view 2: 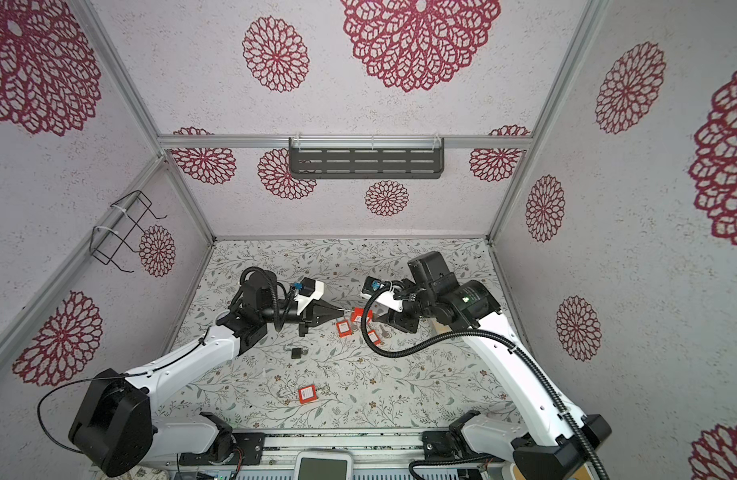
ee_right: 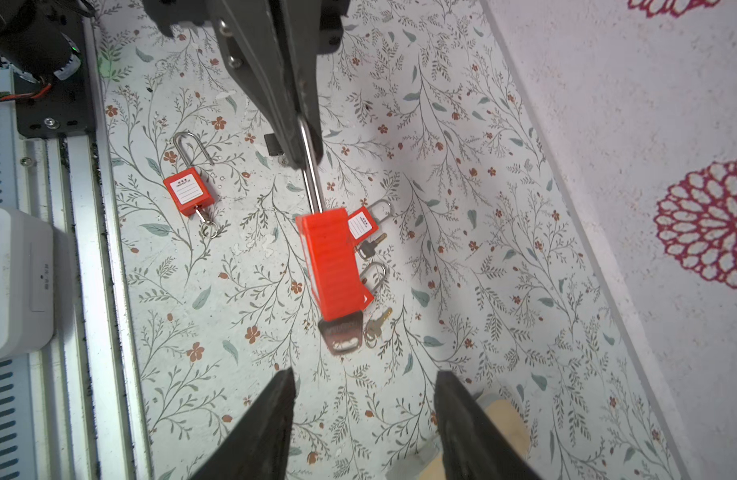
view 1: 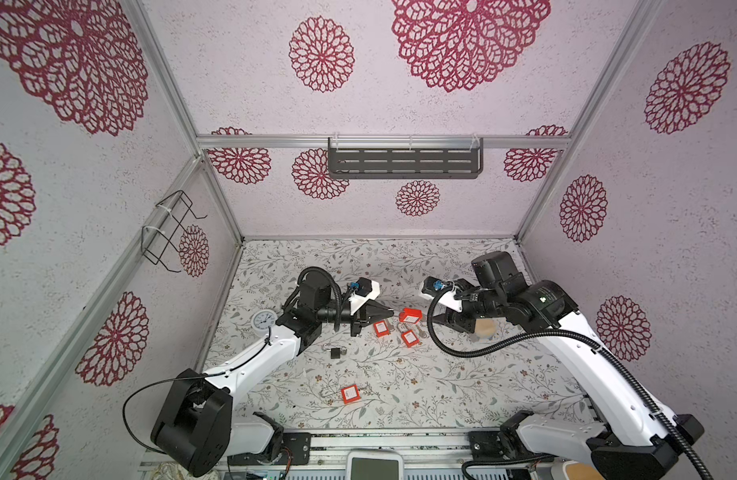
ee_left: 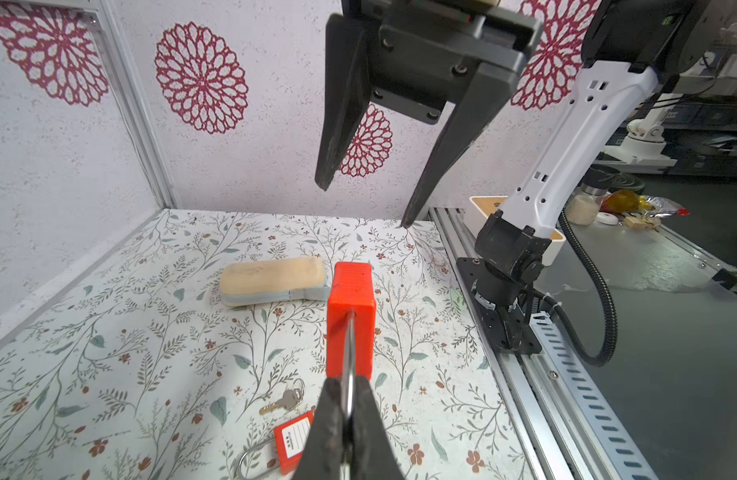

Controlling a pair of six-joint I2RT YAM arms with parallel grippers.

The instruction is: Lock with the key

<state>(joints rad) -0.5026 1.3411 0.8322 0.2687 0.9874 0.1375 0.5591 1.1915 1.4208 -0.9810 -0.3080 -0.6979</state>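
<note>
Nearest the camera head, a spare red padlock (view 1: 350, 393) lay flat on the table (view 1: 462, 395) with its own key in it. A little further in sat a small black padlock (view 1: 336, 353). Beyond those, 2 more red padlocks (view 1: 381, 328) and loose keys (ee_left: 285, 401) lay on the cloth under the work point.

Above them the left gripper (view 1: 393, 314) was clamped tight on the steel shackle (ee_right: 310, 178) of the red padlock (ee_right: 333, 262), holding it clear of the table with its body pointing toward the other arm. A key (ee_right: 342, 336) stood in the body's free end. The right gripper (ee_right: 364, 374) hung just short of that key, jaws apart and touching nothing. Off to the right, a beige pad (ee_left: 271, 280) lay on the cloth.

The body looked like rigid, light plastic. Held only by a thin, smooth shackle, it would probably swivel or slip under a twist. The key head was a thin, flat metal tab, best pinched squarely across its 2 flat faces and turned gently.
</note>
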